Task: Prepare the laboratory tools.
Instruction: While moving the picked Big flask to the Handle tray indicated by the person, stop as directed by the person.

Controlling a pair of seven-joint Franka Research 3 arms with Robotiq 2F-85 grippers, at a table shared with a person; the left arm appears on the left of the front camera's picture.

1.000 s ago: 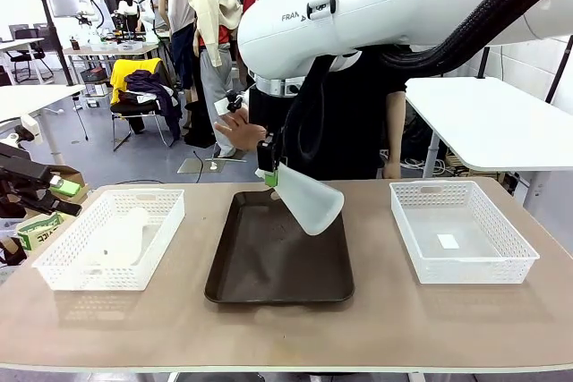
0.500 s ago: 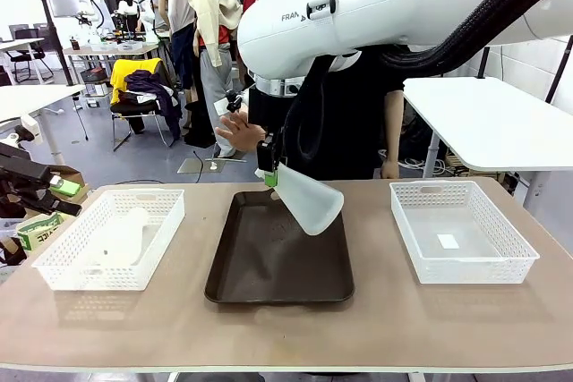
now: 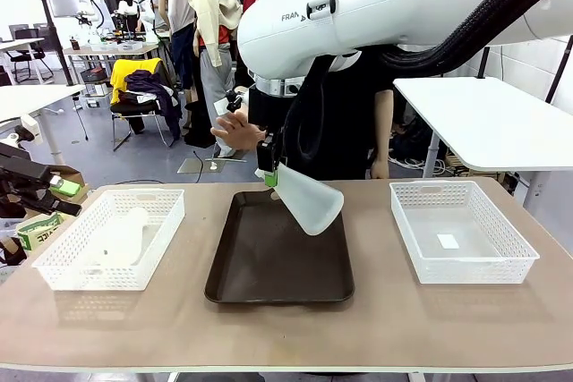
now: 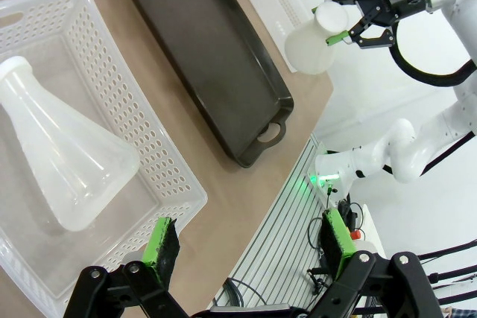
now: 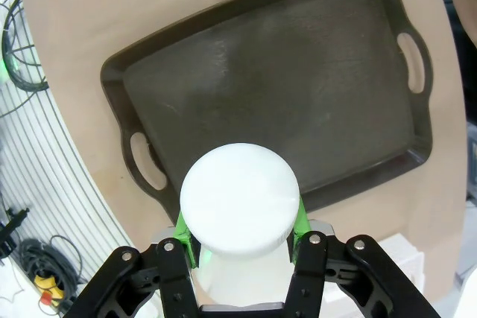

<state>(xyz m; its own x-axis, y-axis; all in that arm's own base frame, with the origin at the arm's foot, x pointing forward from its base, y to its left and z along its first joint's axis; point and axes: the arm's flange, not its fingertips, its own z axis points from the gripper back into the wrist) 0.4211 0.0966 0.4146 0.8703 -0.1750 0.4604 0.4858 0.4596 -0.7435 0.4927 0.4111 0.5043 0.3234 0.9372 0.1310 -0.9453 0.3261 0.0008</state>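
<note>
My right gripper point(image 3: 269, 174) is shut on the neck of a frosted-white conical flask point(image 3: 307, 199), held tilted above the far part of the dark brown tray point(image 3: 251, 284). From the right wrist view, the flask's round mouth end point(image 5: 240, 206) sits between the green pads over the tray point(image 5: 313, 94). The left wrist view shows this held flask point(image 4: 311, 44) far off. A second flask point(image 4: 56, 158) lies on its side in the left white basket point(image 4: 175, 176), seen faintly in the front view as well point(image 3: 121, 237). My left gripper point(image 4: 246, 242) hangs open above that basket's corner.
An empty white mesh basket point(image 3: 461, 232) stands at the table's right. A person stands at the far side behind the tray, one hand point(image 3: 235, 134) raised near my right arm. Bare tabletop lies in front of the tray.
</note>
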